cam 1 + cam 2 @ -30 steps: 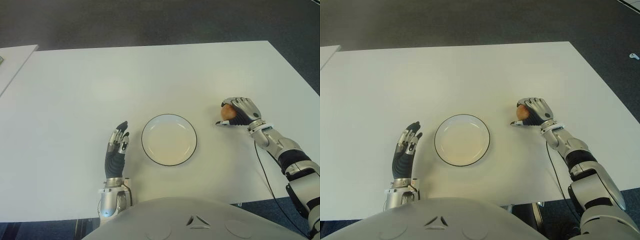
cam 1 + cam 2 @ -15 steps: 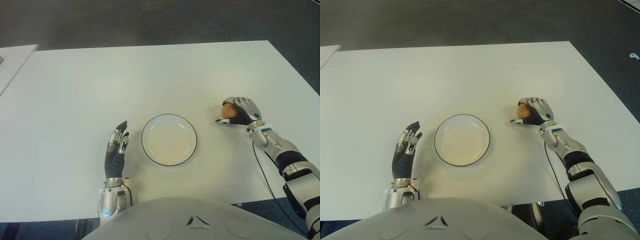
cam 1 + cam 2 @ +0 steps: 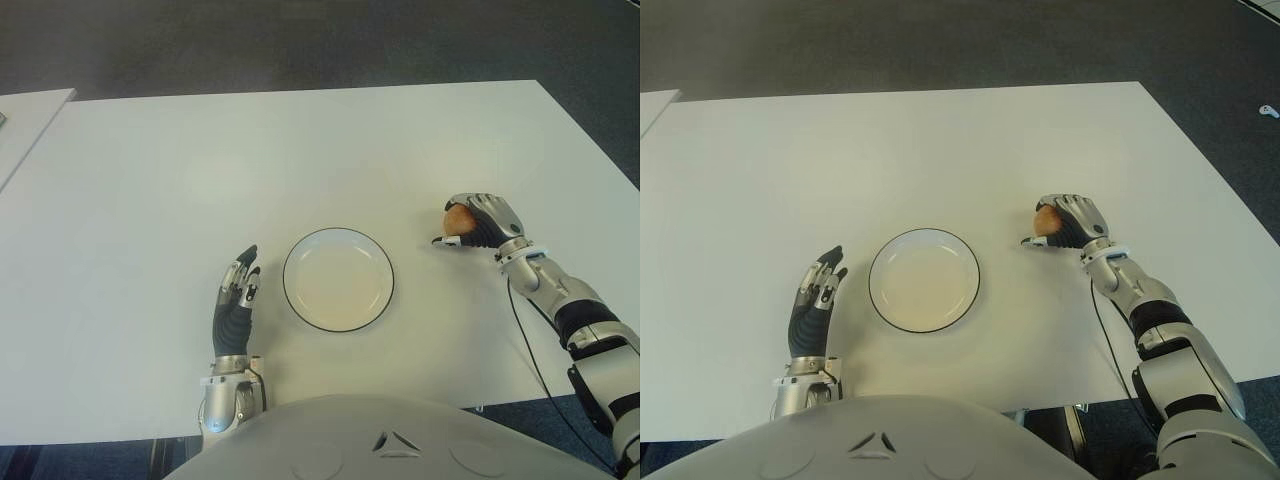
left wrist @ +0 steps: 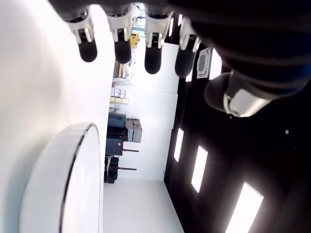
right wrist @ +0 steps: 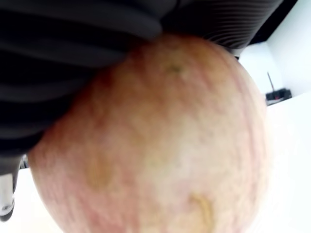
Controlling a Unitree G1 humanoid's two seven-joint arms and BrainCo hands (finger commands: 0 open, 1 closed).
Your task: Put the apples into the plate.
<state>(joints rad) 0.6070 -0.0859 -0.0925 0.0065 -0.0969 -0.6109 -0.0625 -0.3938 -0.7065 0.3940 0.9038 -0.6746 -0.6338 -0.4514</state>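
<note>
A reddish-yellow apple sits in my right hand, whose fingers are curled over it, to the right of the plate; up close the apple fills the right wrist view, pressed against the dark palm. The white plate with a dark rim lies on the table in front of me with nothing in it. My left hand shows just left of the plate, fingers straight and spread, holding nothing. From the left wrist, the plate's rim shows beyond the fingertips.
The white table stretches wide behind the plate. A second white surface adjoins at the far left. Dark carpet lies beyond the table's far and right edges.
My right hand with the apple has barely shifted, staying right of the plate. The left hand has come down slightly.
</note>
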